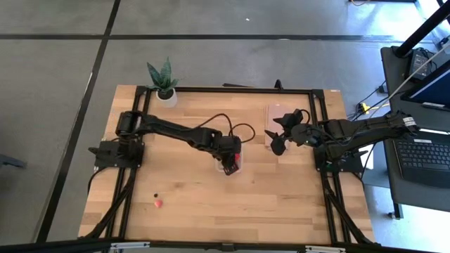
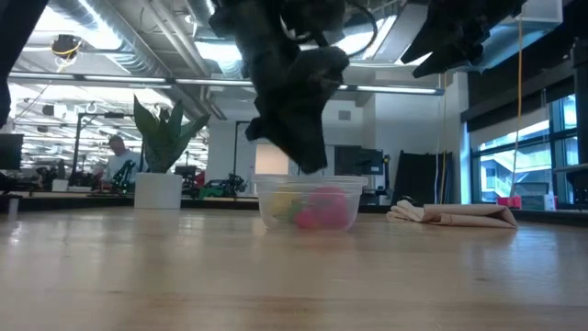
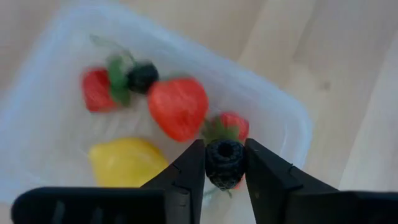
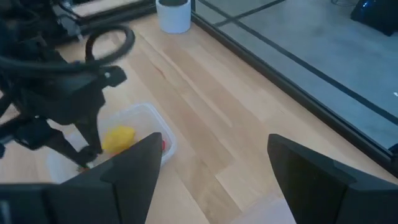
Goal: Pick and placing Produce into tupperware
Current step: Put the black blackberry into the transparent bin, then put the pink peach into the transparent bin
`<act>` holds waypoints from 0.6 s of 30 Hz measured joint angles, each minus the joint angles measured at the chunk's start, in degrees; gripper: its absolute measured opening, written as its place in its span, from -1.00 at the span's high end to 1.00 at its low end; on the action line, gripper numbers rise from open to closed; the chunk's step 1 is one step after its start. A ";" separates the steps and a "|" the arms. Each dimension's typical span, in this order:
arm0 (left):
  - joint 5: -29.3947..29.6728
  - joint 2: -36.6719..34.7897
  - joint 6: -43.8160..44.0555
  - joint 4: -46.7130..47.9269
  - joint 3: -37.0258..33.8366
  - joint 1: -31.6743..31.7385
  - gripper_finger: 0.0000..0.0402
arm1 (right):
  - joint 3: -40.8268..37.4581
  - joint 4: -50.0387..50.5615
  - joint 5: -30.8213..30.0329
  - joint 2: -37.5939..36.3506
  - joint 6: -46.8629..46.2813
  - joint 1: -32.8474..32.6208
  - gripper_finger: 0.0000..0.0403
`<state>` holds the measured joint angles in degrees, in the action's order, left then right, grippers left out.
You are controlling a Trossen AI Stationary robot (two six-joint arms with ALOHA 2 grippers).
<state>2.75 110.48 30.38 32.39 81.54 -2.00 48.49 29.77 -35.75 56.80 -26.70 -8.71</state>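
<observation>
At the far left of the table, near its front edge, we see a small dark berry and a pinkish piece lying loose on the wood, just beside each other and well apart from the container. Behind them, at the back left corner, stands a green potted plant in a white pot.

Moving toward the middle, we find the left gripper poised directly over the tupperware, its fingers nearly closed and pinching a blackberry between them. Inside the clear container we make out a yellow lemon, a large strawberry, a second strawberry with a dark berry beside its green leaves, and another strawberry just behind the held blackberry. In the low view, the container sits flat on the table with the arm coming down over it.

Further right, the right gripper hovers above the table with its fingers spread wide and nothing between them. Just behind it a folded pinkish cloth lies on the wood.
</observation>
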 joint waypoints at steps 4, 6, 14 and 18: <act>-0.93 2.05 0.83 -0.35 0.00 -0.18 0.60 | 0.00 1.38 0.05 0.00 -0.08 -0.23 -0.46; -0.90 2.61 0.86 -0.19 -0.03 -0.25 0.57 | 0.00 1.87 0.15 0.00 -0.13 -0.45 -0.46; -0.70 2.84 0.88 -0.40 -0.05 -0.13 0.31 | 0.00 1.94 0.50 0.00 -0.13 -0.87 -0.46; -0.73 2.84 0.97 -0.36 -0.05 -0.20 0.23 | 0.00 1.91 0.50 0.00 -0.21 -0.87 -0.46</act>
<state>2.01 113.32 31.35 32.03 81.49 -2.20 48.49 31.67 -35.25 56.80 -26.91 -9.58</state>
